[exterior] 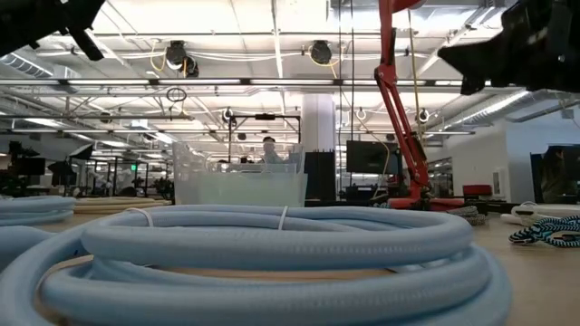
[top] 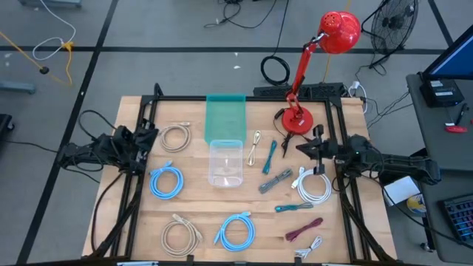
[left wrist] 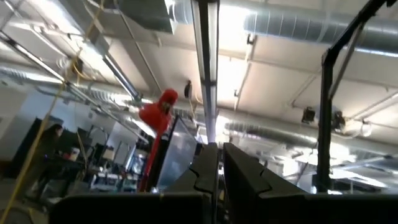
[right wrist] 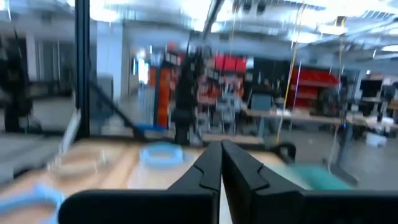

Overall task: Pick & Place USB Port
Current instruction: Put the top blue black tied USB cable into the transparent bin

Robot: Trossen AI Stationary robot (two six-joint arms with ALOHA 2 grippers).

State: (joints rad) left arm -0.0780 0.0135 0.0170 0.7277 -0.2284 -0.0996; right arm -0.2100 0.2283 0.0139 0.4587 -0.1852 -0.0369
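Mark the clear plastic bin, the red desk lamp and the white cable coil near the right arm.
clear plastic bin point(top: 225, 179): high view, its near rim.
red desk lamp point(top: 341, 32): high view, the round shade.
white cable coil point(top: 315, 188): high view, the loop's near side.

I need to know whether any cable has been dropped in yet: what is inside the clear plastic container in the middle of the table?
From above, the clear container looks empty; only the wooden table shows through it. The green lid lies beside it, covering nothing inside.
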